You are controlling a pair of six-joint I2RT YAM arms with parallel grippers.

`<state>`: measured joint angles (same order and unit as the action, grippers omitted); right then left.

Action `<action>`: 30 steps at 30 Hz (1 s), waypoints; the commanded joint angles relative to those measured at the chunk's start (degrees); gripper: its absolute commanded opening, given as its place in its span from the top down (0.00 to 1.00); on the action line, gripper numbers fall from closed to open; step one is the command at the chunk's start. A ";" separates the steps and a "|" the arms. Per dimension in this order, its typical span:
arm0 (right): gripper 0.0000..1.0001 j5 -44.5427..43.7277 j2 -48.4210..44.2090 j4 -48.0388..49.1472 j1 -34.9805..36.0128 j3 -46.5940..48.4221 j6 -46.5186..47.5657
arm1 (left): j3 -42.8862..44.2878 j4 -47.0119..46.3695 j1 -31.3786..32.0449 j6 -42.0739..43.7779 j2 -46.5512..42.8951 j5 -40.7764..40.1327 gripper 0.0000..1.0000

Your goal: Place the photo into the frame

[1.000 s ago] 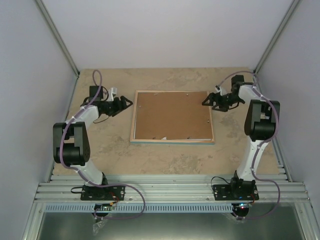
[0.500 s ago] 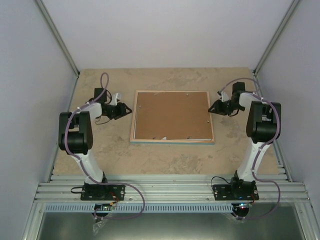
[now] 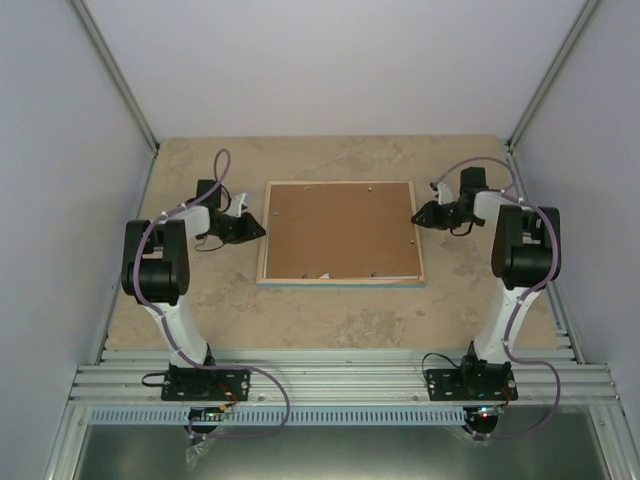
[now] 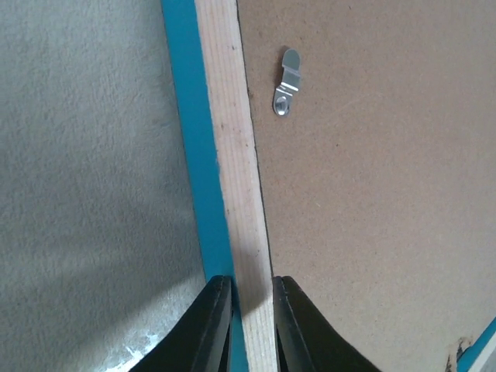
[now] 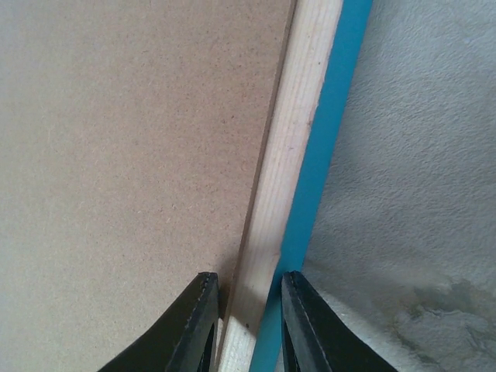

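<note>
On the tan bench the frame lies face down, backing board up; the left claw and right claw have just closed in on its side rims, the left clenched and the right not yet, likely to lift it; no photo visible

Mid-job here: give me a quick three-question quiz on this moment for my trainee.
1. True or false: the frame lies with its brown board facing up.
2. What do the left tool and right tool each close on? A: the frame's side rim. B: the board's middle. C: nothing.
3. What colour is the rim's outer edge?
Key: 1 true; 2 A; 3 turquoise.
</note>
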<state>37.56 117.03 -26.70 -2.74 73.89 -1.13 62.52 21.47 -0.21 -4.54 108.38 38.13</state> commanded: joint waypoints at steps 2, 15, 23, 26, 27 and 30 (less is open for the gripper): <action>0.75 -6.80 2.02 -3.41 4.40 -6.34 2.39 | -1.16 5.48 2.59 4.29 0.18 3.55 0.84; 0.65 -9.70 -4.96 -4.01 6.19 -12.29 7.53 | -3.77 6.39 2.85 5.66 -4.14 -0.25 0.78; 0.51 -7.73 -14.65 -5.97 3.43 -12.41 12.19 | -5.30 4.10 2.67 5.14 -6.07 -2.56 0.78; 0.48 -8.73 -16.15 -6.86 1.69 -12.95 13.96 | -5.51 3.91 2.70 5.10 -6.39 -2.73 0.78; 0.48 -8.80 -16.60 -7.19 1.12 -13.25 14.56 | -5.58 4.07 2.74 5.09 -6.61 -3.00 0.78; 0.44 -8.01 -18.21 -8.82 -1.30 -13.89 16.73 | -6.04 4.28 2.69 5.11 -7.65 -3.38 0.78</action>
<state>29.08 101.47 -32.23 -0.99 60.99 11.20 57.54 25.71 1.96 0.03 103.46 34.57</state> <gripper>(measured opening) 0.536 0.221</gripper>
